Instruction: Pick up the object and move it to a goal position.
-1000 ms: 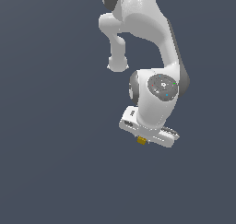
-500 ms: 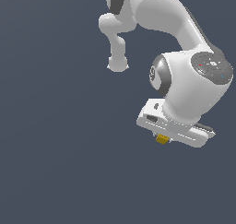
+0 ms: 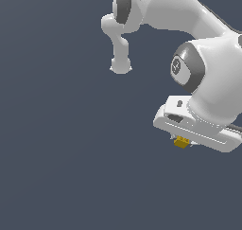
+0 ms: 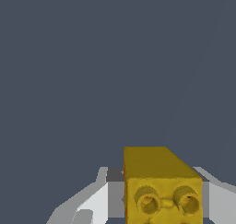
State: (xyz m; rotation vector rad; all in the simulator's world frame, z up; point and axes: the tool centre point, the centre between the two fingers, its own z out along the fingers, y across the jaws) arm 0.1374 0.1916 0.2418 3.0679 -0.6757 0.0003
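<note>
Background: plain dark grey-blue fills the exterior view's left, with no visible edge or surface line.
Arm: white jointed links with dark grey joint caps, reaching from the top of the exterior view down to its right.
Hand: white, at the lower right of the exterior view, closed on the block; in the wrist view a white finger sits on either side of the block.
Block: tiny, yellow-orange, peeking out beneath the hand; the wrist view shows its near face with two round raised rings.
</note>
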